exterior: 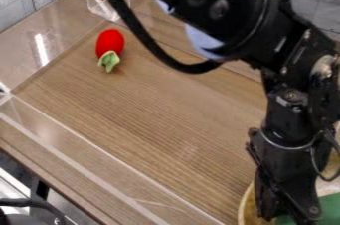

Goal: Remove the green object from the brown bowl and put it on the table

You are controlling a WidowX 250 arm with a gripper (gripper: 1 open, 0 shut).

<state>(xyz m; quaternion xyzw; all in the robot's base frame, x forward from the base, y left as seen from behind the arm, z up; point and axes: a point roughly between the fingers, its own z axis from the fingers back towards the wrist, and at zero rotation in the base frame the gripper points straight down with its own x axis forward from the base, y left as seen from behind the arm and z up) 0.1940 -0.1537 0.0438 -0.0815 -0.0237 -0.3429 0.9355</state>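
One black claw (289, 215) down at the brown bowl (248, 205), fingers apart, low in the right-hand corner of the view.

Can see the green object (328, 207) inside the bowl, just beside the claw's tips, partly hidden by them and cut off by the frame edge; cannot tell whether gripped or merely touched; can make out only part of the bowl, resting on the wood-grain bench (146, 119); well apart from the bowl, toward the upper left, can see a red strawberry-like toy (110, 42) on the bench, with green leaves (109, 62) pointing toward the lower edge of the view.
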